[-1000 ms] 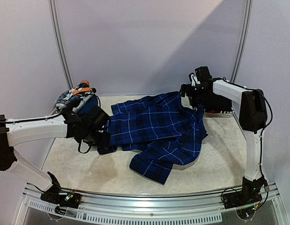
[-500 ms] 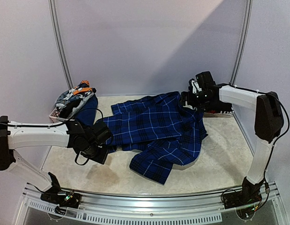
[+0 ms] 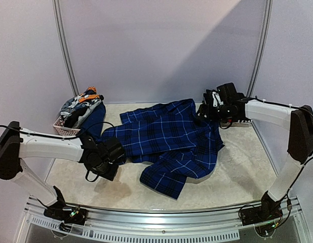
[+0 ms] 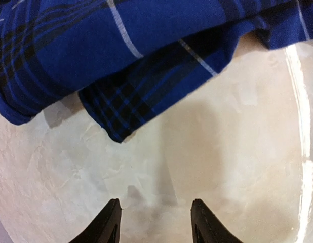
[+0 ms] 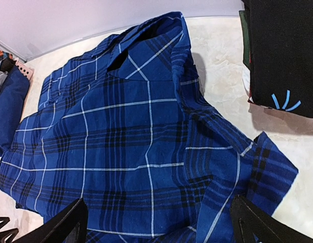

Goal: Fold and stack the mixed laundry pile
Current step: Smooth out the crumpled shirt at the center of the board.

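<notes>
A blue plaid shirt lies spread and rumpled across the middle of the table. My left gripper hovers low by its left edge. In the left wrist view that gripper is open over bare table, and the shirt's hem lies just ahead of its fingertips. My right gripper hangs at the shirt's far right corner. It stands wide open above the plaid cloth, its jaws holding nothing. More of the laundry pile, grey, white and orange pieces, sits heaped at the back left.
A pale lattice basket holds that heap, and a dark blue garment drapes beside it. A folded black garment with a small blue mark lies at the back right, close to the right arm. Walls close off the back and both sides.
The left arm has slid toward the near side and a little right along the shirt's left edge. The right arm has stretched out lower, and its gripper has shifted slightly right.
</notes>
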`<state>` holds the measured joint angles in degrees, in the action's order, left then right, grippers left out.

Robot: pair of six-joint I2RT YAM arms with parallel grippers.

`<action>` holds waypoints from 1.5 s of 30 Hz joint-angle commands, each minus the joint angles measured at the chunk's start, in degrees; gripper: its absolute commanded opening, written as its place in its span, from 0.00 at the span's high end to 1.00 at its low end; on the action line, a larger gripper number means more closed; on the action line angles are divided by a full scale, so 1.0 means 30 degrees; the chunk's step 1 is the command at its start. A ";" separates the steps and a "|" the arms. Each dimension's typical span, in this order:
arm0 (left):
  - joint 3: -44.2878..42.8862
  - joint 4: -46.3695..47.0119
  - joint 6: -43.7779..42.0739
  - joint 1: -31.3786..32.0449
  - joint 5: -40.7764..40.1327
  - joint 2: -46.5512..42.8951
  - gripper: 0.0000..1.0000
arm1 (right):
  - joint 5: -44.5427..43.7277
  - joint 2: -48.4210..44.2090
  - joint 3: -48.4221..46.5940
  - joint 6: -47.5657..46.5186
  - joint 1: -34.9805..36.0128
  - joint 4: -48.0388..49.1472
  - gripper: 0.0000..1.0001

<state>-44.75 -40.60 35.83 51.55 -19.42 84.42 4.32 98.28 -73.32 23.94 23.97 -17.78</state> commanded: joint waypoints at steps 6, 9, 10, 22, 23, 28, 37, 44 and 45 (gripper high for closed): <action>0.0000 0.3128 -0.0675 -0.1350 -0.0572 0.1812 0.52 | -0.0326 -0.1219 0.1275 0.0429 0.0358 0.0746 0.01; -0.0210 0.3296 -0.0969 -0.1818 -0.0880 0.2167 0.52 | -0.0351 -0.1424 0.1550 0.0399 0.0417 0.0890 0.01; -0.0289 0.3274 -0.1026 -0.1965 -0.0990 0.2282 0.52 | -0.0369 -0.1480 0.1657 0.0394 0.0401 0.0961 0.01; 0.0035 0.5350 -0.2334 -0.3668 -0.0882 0.3188 0.65 | -0.0639 -0.1176 0.2230 0.0312 0.0478 0.1465 0.01; 0.0035 0.5585 -0.2401 -0.3764 -0.0840 0.3263 0.66 | -0.0735 -0.1221 0.2328 0.0350 0.0504 0.1498 0.01; -0.0024 0.6786 -0.2652 -0.4112 -0.0784 0.3608 0.83 | -0.1327 -0.1590 0.2961 0.0661 0.0707 0.1351 0.01; -0.0418 0.5191 -0.2472 -0.4120 -0.0581 0.1658 1.00 | -0.2286 -0.3357 0.5017 0.1588 0.0954 0.1443 0.01; -0.0629 0.2589 -0.1878 -0.3952 0.0748 -0.0632 1.00 | -0.2271 -0.4936 0.6681 0.1906 0.1027 0.2520 0.01; -0.0741 0.2135 -0.1791 -0.3880 0.0975 -0.0792 1.00 | -0.2224 -0.4980 0.6733 0.1917 0.1037 0.2663 0.01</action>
<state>-45.21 -27.73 29.02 39.75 -19.62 84.42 -1.61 85.03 -54.70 28.53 26.39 -12.51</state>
